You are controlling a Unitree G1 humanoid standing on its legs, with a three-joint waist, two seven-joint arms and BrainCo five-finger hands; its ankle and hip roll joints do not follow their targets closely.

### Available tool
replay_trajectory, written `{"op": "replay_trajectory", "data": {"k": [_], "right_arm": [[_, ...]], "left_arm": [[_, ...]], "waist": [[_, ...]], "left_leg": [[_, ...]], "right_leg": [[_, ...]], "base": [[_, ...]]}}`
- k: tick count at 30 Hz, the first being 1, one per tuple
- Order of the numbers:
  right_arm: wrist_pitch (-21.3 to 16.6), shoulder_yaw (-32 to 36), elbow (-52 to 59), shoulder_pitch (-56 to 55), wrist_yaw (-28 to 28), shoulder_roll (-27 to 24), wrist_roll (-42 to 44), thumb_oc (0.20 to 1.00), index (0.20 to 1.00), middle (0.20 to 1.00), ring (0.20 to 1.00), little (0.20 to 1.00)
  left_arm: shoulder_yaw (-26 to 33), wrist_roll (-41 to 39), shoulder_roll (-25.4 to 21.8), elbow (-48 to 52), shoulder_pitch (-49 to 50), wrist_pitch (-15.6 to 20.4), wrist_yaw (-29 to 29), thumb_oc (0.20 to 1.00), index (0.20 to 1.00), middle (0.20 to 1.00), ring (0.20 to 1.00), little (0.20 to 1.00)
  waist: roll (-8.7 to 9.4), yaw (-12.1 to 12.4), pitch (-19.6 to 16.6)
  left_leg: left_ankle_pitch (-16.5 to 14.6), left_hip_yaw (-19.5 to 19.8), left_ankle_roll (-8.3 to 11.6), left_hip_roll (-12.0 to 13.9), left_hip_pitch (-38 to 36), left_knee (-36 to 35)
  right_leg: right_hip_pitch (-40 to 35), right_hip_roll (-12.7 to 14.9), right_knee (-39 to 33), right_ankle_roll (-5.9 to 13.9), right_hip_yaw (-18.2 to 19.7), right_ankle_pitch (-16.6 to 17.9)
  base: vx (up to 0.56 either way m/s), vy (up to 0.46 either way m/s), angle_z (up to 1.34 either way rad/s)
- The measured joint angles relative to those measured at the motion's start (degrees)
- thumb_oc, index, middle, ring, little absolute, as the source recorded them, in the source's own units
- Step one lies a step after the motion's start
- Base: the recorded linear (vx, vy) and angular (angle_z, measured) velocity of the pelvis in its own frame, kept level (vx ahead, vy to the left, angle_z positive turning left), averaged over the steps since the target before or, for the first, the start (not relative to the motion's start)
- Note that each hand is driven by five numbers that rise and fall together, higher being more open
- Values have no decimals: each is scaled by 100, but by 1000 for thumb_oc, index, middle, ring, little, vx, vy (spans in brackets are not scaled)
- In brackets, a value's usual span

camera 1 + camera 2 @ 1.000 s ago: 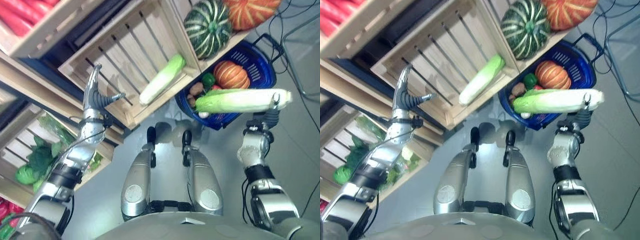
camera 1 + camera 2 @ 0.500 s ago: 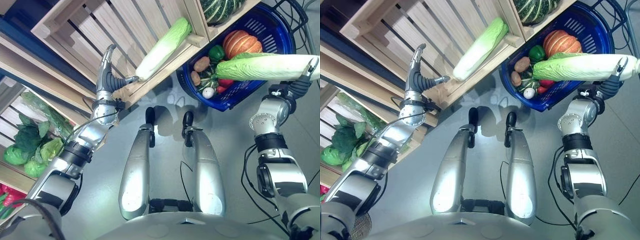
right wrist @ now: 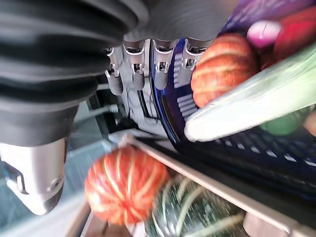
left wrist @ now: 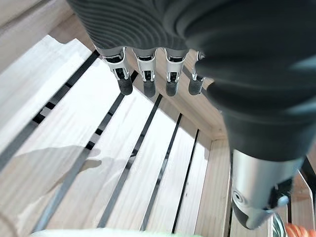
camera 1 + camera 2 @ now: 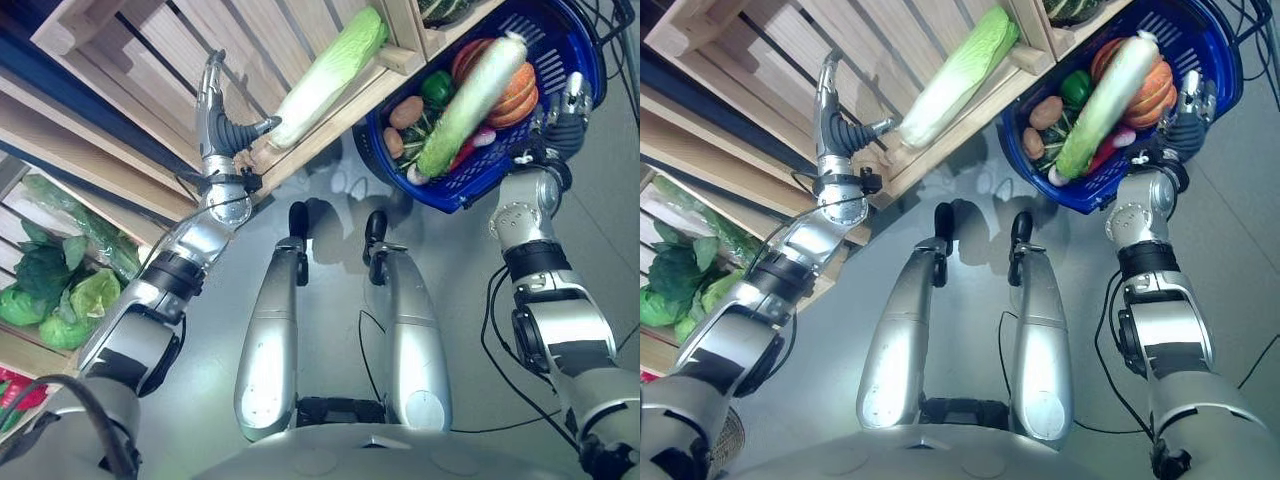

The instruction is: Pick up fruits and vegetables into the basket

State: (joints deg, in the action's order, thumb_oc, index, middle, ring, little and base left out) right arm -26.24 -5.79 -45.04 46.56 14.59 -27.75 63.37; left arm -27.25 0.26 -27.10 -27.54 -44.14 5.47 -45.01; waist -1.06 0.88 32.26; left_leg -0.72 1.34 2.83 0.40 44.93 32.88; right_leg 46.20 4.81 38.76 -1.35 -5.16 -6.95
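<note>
Released now, the cabbage (image 5: 468, 102) lies across the basket (image 5: 575, 45); right robot hand (image 5: 560, 110) hangs slack-fingered beside it. Left robot hand (image 5: 222, 125), fingers straight, nears the second cabbage (image 5: 325, 65) in the crate (image 5: 150, 45); best grip it mid-length.

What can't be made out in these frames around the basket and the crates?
- Blue basket: its far rim is cut off by the eye views' top edge.
- Items under the long cabbage in the basket: partly covered by it.
- Green striped squash: cut off by the top edge.
- Second cabbage in the wooden crate: whether the left hand touches it is unclear.
</note>
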Motion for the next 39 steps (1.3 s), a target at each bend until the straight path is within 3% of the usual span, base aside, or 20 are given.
{"op": "replay_trajectory", "data": {"k": [8,12,18,21,31,39], "right_arm": [[241,-451,-204,363,-202,139,-681,1000,1000,1000,1000,1000],[78,-609,-202,439,142,201,-1162,1000,1000,1000,1000,1000],[-182,-712,-107,527,915,310,-2019,1000,1000,1000,1000,1000],[-325,-952,637,208,1271,497,-2334,1000,1000,1000,1000,1000],[-444,-1336,1288,-1218,1273,1104,-2641,1000,1000,1000,1000,1000],[-536,-1506,2074,-1485,1269,1148,-2643,1000,1000,1000,1000,1000]], "left_arm": [[-52,411,208,-1235,-832,120,-740,1000,1000,1000,1000,1000],[-132,629,349,-1742,-1210,79,-831,1000,1000,1000,1000,1000],[-257,636,369,-2304,-1541,-181,-774,1000,1000,1000,1000,1000],[-341,591,374,-2478,-1572,-218,-680,1000,1000,1000,1000,1000],[-339,301,391,-2628,-1480,-508,-826,1000,1000,1000,1000,1000],[-326,104,424,-2778,-1490,-1099,-1004,1000,1000,1000,1000,1000]], "waist": [[117,-219,49],[158,-332,55],[242,-496,77],[247,-682,74],[260,-935,74],[261,-1156,73]], "left_leg": [[-102,-47,-26,58,82,181],[-164,-130,-78,75,167,277],[-273,-327,-148,151,400,392],[-294,-403,-190,151,521,354],[-339,-754,-265,162,580,73],[-342,-818,-264,174,648,-18]], "right_leg": [[37,-63,5,28,58,17],[133,-100,-11,75,154,45],[374,-167,-54,145,323,99],[502,-195,-170,178,424,159],[739,-242,-393,265,770,248],[864,-271,-444,265,829,249]], "base": [[14,28,-6],[-5,39,-13],[-22,54,-17],[-14,93,-10],[-3,49,-13],[1,6,-3]]}}
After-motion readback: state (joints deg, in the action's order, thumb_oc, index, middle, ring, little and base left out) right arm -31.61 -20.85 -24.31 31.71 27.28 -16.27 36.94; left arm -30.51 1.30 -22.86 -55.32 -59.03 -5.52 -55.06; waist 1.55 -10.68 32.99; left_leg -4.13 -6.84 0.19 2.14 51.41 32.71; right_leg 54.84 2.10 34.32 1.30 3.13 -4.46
